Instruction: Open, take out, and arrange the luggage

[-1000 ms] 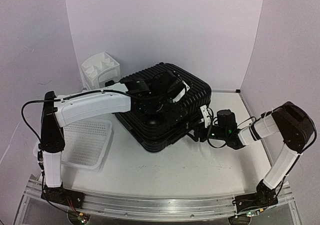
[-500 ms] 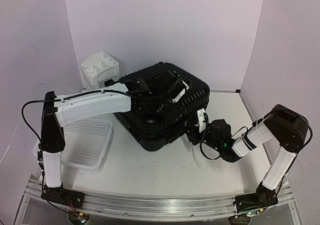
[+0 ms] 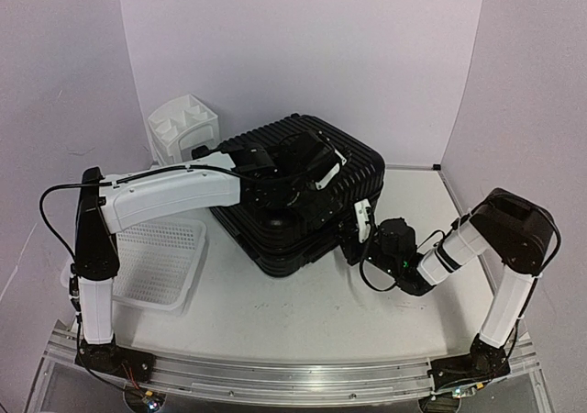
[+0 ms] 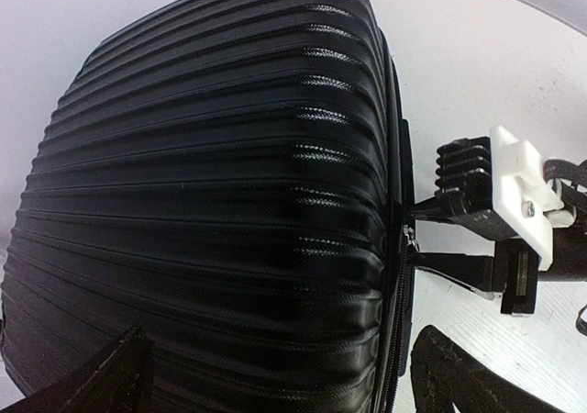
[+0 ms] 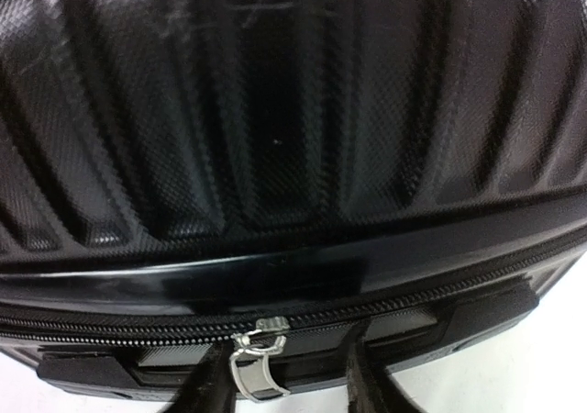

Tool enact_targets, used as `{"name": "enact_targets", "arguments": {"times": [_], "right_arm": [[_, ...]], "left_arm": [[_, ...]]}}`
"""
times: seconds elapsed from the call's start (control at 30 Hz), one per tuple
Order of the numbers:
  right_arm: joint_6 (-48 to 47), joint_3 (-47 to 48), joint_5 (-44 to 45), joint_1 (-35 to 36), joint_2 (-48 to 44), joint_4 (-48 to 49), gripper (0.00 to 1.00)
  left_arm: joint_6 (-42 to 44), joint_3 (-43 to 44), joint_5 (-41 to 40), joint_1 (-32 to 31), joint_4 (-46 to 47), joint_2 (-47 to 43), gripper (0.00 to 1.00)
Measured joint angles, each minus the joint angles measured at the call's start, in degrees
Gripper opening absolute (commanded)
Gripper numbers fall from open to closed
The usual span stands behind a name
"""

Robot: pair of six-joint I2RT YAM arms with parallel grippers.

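The luggage (image 3: 359, 169) is a big black ribbed hard-shell suitcase lying flat mid-table, its zip shut. My left gripper (image 3: 312, 197) hovers over its top (image 4: 211, 184), open wide, with nothing between the fingertips (image 4: 110, 381). My right gripper (image 3: 352, 235) is at the suitcase's right side (image 5: 275, 110). It is open and narrow, its fingers (image 5: 367, 381) either side of the silver zipper pull (image 5: 257, 367). The pull hangs close to the left finger, with a gap to the right one. In the left wrist view the right gripper (image 4: 431, 239) meets the zip seam.
A white mesh basket (image 3: 160, 262) lies on the table left of the suitcase, under the left arm. A small white drawer unit (image 3: 183, 124) stands behind it at the back wall. Purple walls close in the table on three sides.
The right gripper has stayed at the suitcase's side and its fingers have narrowed around the zipper pull. The left arm has stayed put.
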Motion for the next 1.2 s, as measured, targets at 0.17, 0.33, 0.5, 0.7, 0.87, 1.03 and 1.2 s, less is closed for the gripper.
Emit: {"name": "enact_targets", "arguments": {"times": [0.17,0.33,0.5,0.7,0.87,1.03,1.2], "right_arm": [[-0.63,0.15,2.82,0.22,0.07,0.0,0.0],[-1.92,0.13,3.08,0.22,-0.7,-1.11,0.0],[-1.92,0.09,1.9,0.2,-5.79,-8.7,0.0],[-0.33,0.66,2.34,-1.27,-9.86,-17.68,0.0],[0.96,2.54,-3.1,-8.79,-11.02,-22.93,0.0],[-1.33,7.26,-8.04,-15.45,-11.47,-31.67,0.0],[-1.18,18.47,-18.4,-29.14,-3.04,-35.6,0.0]], "left_arm": [[0.24,0.0,-1.01,0.0,-0.81,0.0,0.99],[2.1,0.04,-0.98,0.72,-2.45,0.02,0.99],[5.44,0.13,-0.94,1.62,-4.68,0.63,0.99],[6.12,-1.44,-0.2,0.81,-4.9,1.14,0.81],[4.63,-3.41,-1.36,0.04,-2.93,0.66,0.7],[4.04,-4.26,-1.22,-0.07,-1.99,0.02,0.66],[2.99,-5.01,-0.66,-0.07,-1.66,-0.76,0.64]]}}
